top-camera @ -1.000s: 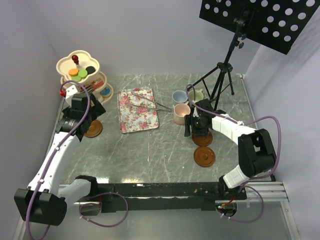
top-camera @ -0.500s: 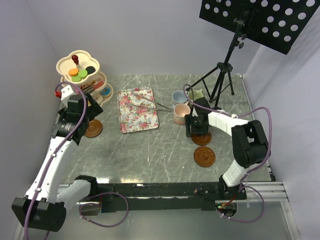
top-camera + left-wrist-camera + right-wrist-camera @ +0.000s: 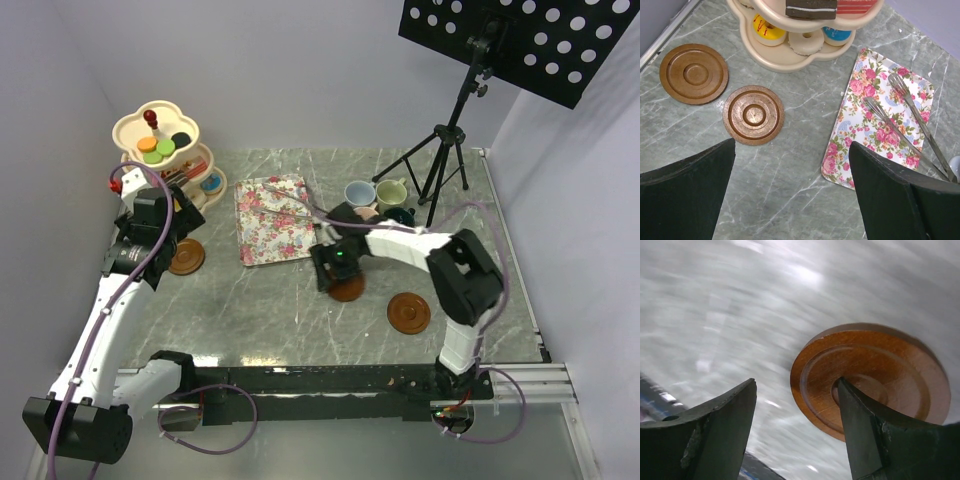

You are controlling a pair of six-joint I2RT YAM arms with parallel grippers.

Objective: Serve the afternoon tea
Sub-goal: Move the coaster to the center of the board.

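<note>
Right gripper (image 3: 796, 384): jaws fairly wide, clamping nothing. A round brown ridged saucer (image 3: 875, 372) lies flat on the grey marble table (image 3: 715, 315). Its rim reaches into the gap and one finger (image 3: 875, 440) covers its centre. That finger is touching it and sliding it along; the wrist view is blurred. The overhead view puts that saucer mid-table, near a corner of the floral rectangular tray (image 3: 272, 220).

Left gripper (image 3: 792, 147): fully agape, empty, above two other brown saucers (image 3: 753, 114) beside the cream three-tier stand (image 3: 790, 47). Overhead, the arm hides one of them.
</note>
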